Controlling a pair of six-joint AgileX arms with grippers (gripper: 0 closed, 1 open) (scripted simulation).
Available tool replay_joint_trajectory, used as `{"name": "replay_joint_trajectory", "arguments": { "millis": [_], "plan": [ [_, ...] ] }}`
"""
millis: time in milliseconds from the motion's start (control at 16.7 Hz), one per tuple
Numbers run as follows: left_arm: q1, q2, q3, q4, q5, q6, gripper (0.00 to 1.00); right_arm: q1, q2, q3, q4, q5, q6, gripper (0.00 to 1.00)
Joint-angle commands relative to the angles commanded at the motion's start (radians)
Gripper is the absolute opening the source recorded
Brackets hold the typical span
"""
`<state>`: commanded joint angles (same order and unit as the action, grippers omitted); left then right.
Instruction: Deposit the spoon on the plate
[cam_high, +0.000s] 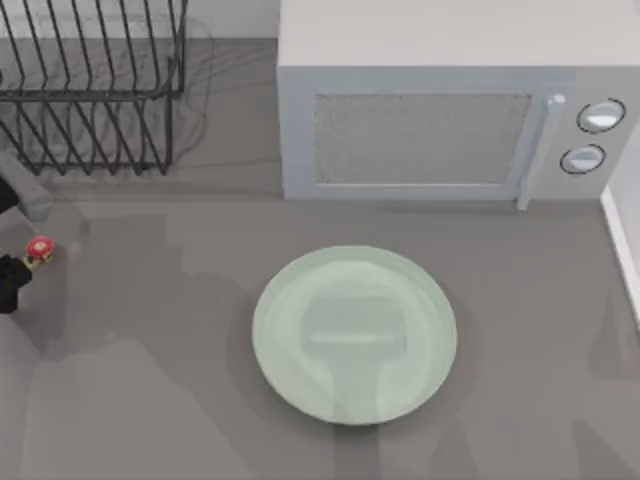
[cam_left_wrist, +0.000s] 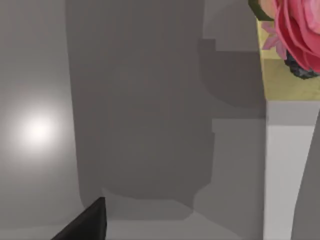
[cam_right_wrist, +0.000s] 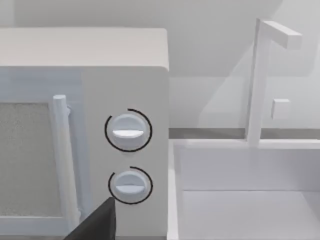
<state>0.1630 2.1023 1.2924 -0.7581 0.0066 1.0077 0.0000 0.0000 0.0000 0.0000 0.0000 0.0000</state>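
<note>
While the plate (cam_high: 355, 335) sits bare at frame centre, the spoon's knob (cam_high: 38, 248) shows at the far left edge beside the left gripper (cam_high: 12, 280), jaw state indeterminable; carry and deposit remain, right arm parked.

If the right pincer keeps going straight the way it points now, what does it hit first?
Probably the microwave: the right wrist view faces its knob end, with a dark fingertip below the lower knob. Depth is unclear; the white basin lies just beside.
</note>
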Motion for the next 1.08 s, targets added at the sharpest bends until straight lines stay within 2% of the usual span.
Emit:
{"name": "replay_joint_trajectory", "arguments": {
  "millis": [780, 1080],
  "plan": [
    [0.0, 0.0, 0.0, 0.0, 0.0, 0.0, 0.02, 0.0, 0.0, 0.0, 0.0, 0.0, 0.0, 1.0],
    [0.0, 0.0, 0.0, 0.0, 0.0, 0.0, 0.0, 0.0, 0.0, 0.0, 0.0, 0.0, 0.0, 1.0]
  ]
}}
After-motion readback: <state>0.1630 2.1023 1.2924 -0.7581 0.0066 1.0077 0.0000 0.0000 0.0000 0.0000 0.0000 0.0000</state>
